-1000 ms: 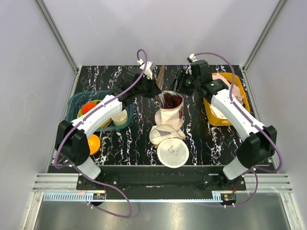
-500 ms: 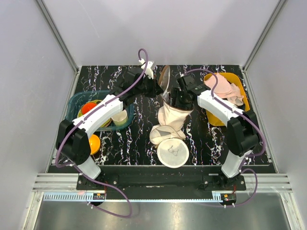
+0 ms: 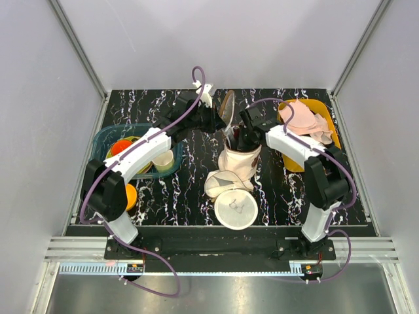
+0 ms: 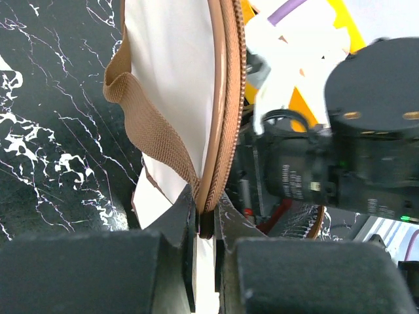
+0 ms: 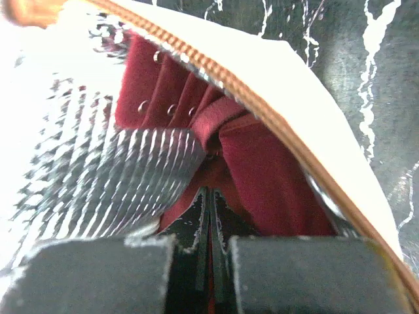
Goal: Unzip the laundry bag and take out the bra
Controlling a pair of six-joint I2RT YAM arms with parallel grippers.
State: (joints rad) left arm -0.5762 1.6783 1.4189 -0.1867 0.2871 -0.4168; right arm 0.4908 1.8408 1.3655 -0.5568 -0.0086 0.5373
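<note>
You have the black marbled table (image 3: 141, 104) in front of you. At its left side stands a blue-green bin (image 3: 101, 137) with cups and bowls in it. At the far right stands a yellow tub (image 3: 292, 161), and pale pink cloth (image 3: 308, 122) lies in it.

The laundry bag (image 3: 237, 160) stands at the middle of the table, between the two arms. It is already unzipped, its mouth faces up and its flap is lifted toward the far side. Just near of it lies a whitish triangular mesh bag (image 3: 222, 182), touching it. Nearer again lies a whiter round mesh bag (image 3: 236, 208).

The bra (image 5: 262, 170) is inside the laundry bag (image 5: 327, 176). In the right wrist view it is dark red, not pale, with rows of small metal eyes. You see it under the silvery mesh and beside the brown zipper band (image 5: 281, 131).

The right gripper (image 3: 241, 139) reaches down into the open mouth. From its own camera, the right gripper (image 5: 209, 209) has the fingers pressed together just above the red fabric, with nothing between them.

The left gripper (image 3: 216, 121) is at the far left edge of the bag. In the left wrist view the left gripper (image 4: 206, 216) is closed on the zipper band (image 4: 229, 98) of the raised flap (image 4: 170, 78), and the rim runs upright from between the fingers. A brown loop strap (image 4: 131, 104) hangs at the left of the flap.
</note>
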